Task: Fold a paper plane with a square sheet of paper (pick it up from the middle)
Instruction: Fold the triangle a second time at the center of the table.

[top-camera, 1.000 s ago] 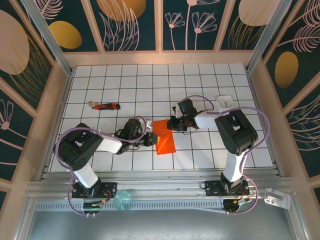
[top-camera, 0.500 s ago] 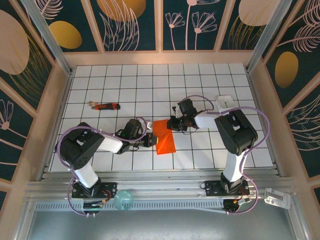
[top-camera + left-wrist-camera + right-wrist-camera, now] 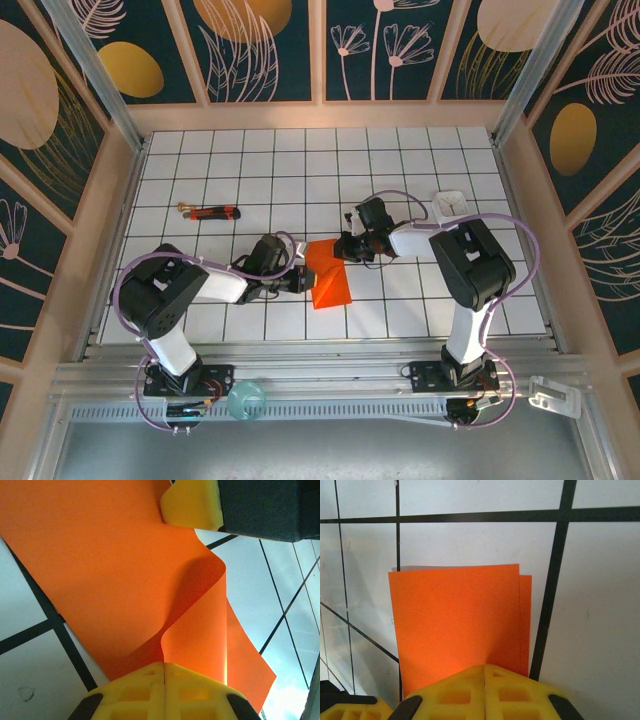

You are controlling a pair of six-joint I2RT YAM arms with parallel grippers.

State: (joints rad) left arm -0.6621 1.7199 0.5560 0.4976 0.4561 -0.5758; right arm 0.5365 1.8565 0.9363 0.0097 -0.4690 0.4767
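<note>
Likely the first fold: paper point(image 3: 328, 277), right of the stick point(image 3: 212, 212), lies doubled over; my left pincer point(image 3: 305, 283) and right pincer point(image 3: 342, 247) are each closed on an edge. Next I'd align corners, then press the crease.

bright, even light from above – the white counter point(image 3: 420, 310) carries only soft, faint shadows. the top view is sharp. in the wrist views the orange paper point(image 3: 100, 570) is crisp while the near yellow pincer pads point(image 3: 135, 695) go soft – a pale wash brightens the left wrist's lower-right tiles.
</note>
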